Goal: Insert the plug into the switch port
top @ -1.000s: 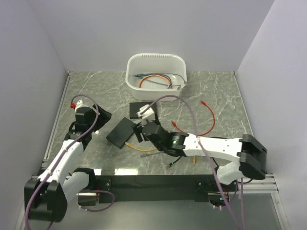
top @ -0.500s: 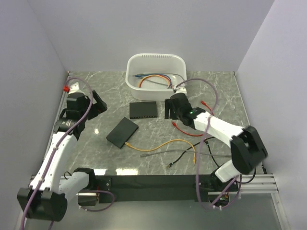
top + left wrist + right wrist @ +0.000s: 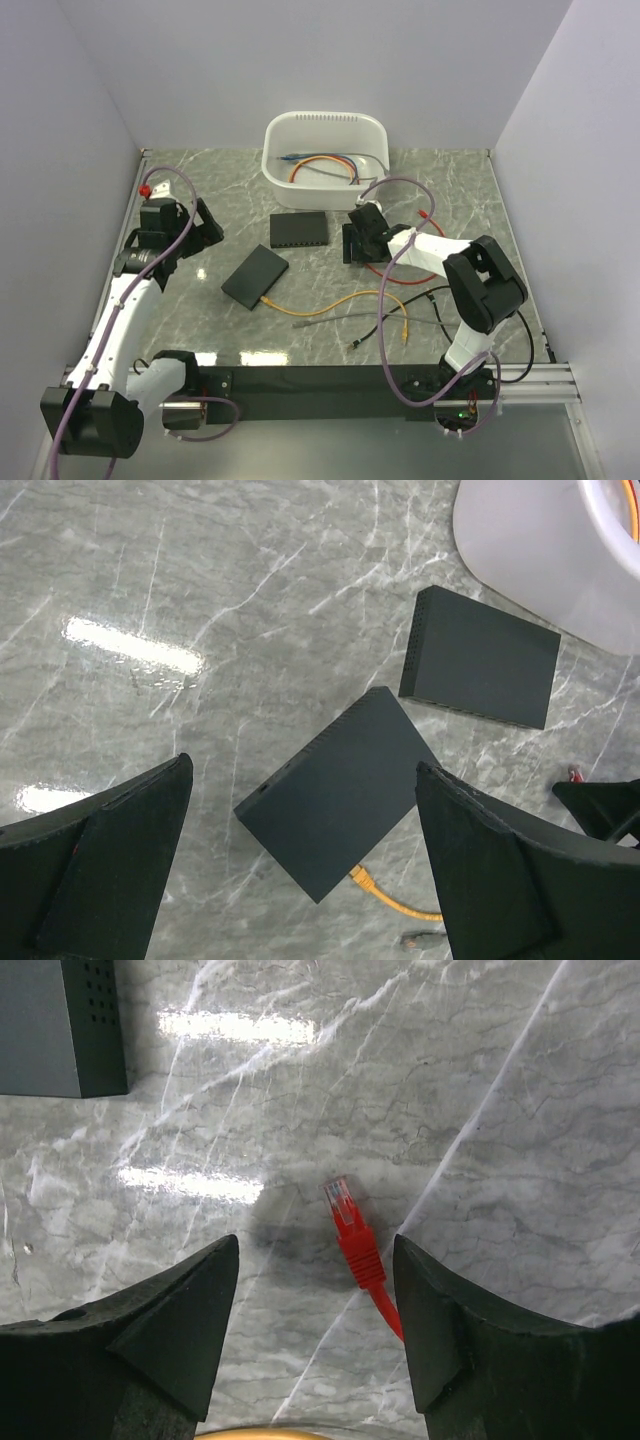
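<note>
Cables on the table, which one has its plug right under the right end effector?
The red cable: its plug lies directly below the open right end effector. The orange cable ends at the tilted black switch.

The table (image 3: 470,190) is grey-green marble veined with white. The angled switch (image 3: 254,275) and the straight switch (image 3: 299,230) are both matte black. The plug (image 3: 343,1208) and its cable (image 3: 372,1285) are red. Another cable (image 3: 400,905) is orange-yellow. The tub (image 3: 325,122) is white, with orange and blue wires (image 3: 325,168) inside.
</note>
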Controlling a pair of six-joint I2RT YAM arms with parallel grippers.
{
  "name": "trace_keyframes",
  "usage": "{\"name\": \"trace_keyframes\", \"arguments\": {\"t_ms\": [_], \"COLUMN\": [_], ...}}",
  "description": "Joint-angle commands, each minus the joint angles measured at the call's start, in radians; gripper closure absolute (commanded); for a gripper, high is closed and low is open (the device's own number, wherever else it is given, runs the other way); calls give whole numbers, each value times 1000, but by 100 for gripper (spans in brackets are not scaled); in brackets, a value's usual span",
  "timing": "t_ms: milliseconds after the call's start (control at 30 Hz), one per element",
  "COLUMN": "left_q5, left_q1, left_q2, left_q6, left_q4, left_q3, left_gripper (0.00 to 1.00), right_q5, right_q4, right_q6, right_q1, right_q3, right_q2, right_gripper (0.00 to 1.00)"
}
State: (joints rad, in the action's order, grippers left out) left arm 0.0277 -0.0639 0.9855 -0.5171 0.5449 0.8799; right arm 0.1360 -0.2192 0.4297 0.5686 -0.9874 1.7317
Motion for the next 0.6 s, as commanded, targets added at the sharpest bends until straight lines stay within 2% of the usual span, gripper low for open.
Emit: {"name": "trace_keyframes", "arguments": {"t_ms": [0, 300, 400, 467, 567], "left_q5": [-18, -14, -9, -6, -2], "left_q1": [3, 3, 3, 3, 3], "left_q2": [-34, -33, -30, -25, -22], "left_q6": [19, 15, 14, 15, 14], "left_q4": [-11, -8, -8, -8, -8], "left_q3": [-6, -10, -10, -10, -9], "left_gripper": [1, 1, 1, 1, 1], "right_q5": [31, 77, 57, 44, 19], "right_q4": [-6, -66, -77, -85, -77], "right_q6": [14, 37, 35, 34, 35], "right_q1": [-3, -6, -7, -7, -12], "right_q3": [-16, -13, -26, -30, -27], "right_q2": [-15, -8, 12, 23, 25], "right_gripper": [30, 40, 50, 53, 64]}}
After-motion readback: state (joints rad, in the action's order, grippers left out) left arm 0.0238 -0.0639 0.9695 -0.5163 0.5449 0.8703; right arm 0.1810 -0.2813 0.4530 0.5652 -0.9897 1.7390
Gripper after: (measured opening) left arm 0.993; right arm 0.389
